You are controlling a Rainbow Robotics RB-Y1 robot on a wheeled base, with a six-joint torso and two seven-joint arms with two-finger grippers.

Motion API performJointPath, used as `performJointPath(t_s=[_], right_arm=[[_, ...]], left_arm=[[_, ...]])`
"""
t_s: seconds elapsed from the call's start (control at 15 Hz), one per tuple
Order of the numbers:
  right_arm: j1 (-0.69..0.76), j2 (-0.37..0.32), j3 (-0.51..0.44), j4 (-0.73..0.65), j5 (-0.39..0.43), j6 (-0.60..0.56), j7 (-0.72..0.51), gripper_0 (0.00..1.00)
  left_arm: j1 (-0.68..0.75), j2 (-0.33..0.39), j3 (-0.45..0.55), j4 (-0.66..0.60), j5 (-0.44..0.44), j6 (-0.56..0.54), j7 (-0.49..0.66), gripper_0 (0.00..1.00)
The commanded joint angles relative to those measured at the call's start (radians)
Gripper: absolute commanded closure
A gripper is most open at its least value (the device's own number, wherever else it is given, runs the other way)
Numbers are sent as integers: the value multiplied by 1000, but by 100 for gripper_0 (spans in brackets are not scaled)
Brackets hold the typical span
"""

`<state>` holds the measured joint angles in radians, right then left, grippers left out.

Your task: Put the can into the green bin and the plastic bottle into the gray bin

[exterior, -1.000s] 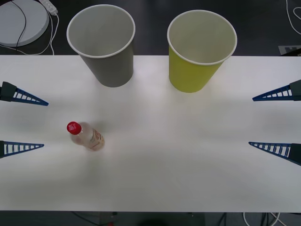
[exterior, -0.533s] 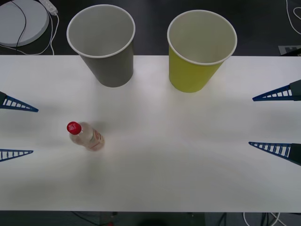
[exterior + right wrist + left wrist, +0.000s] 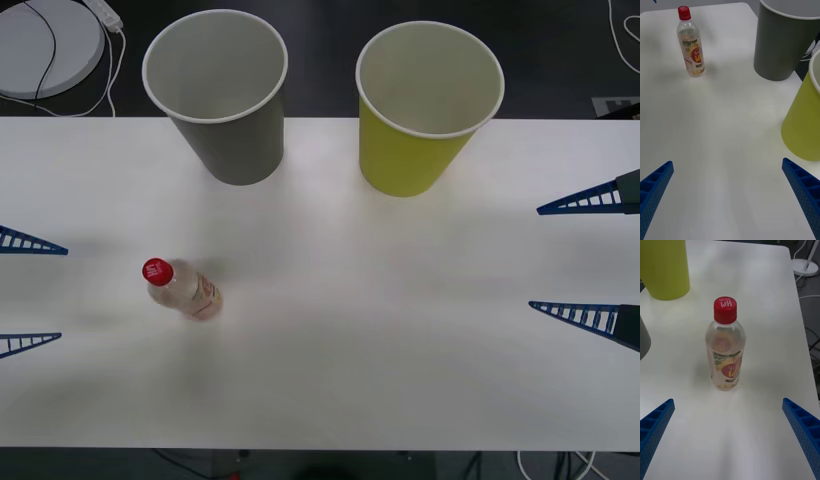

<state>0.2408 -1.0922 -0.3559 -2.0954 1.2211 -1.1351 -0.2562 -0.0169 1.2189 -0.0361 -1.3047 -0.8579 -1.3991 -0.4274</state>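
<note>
We are looking down on a white worktop (image 3: 400, 330), and the plastic bottle (image 3: 183, 289) is standing upright on its left half, red cap up, touching nothing. Our left pincer (image 3: 28, 292) is sitting at the left edge with its two blue ribbed fingers spread wide apart, holding nothing, and the bottle is standing ahead of it, a little way off. From the left wrist we are seeing the bottle (image 3: 726, 348) standing squarely between the two open fingertips but well beyond them, its pale label with red-yellow marks facing us. At the far side, the gray bin (image 3: 222, 95) is standing upright on the left and the green bin (image 3: 424, 105) upright on the right, near each other but apart, both showing pale insides with nothing visible in them. Over on the right edge our right pincer (image 3: 560, 258) is hovering with its fingers wide apart as well, gripping nothing, well away from the bottle and nearer the green bin.
</note>
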Motion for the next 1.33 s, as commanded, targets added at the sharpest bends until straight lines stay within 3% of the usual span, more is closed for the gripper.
performJointPath(t_s=[0.07,0.67,1.33], right_arm=[[0,0,0,0,0,0,0,0],[0,0,0,0,0,0,0,0],[0,0,0,0,0,0,0,0]], left_arm=[[-35,-24,-67,82,68,-14,-25,0],[-60,-150,-73,104,19,-17,-57,0],[-83,-292,-73,104,-27,57,-73,0]])
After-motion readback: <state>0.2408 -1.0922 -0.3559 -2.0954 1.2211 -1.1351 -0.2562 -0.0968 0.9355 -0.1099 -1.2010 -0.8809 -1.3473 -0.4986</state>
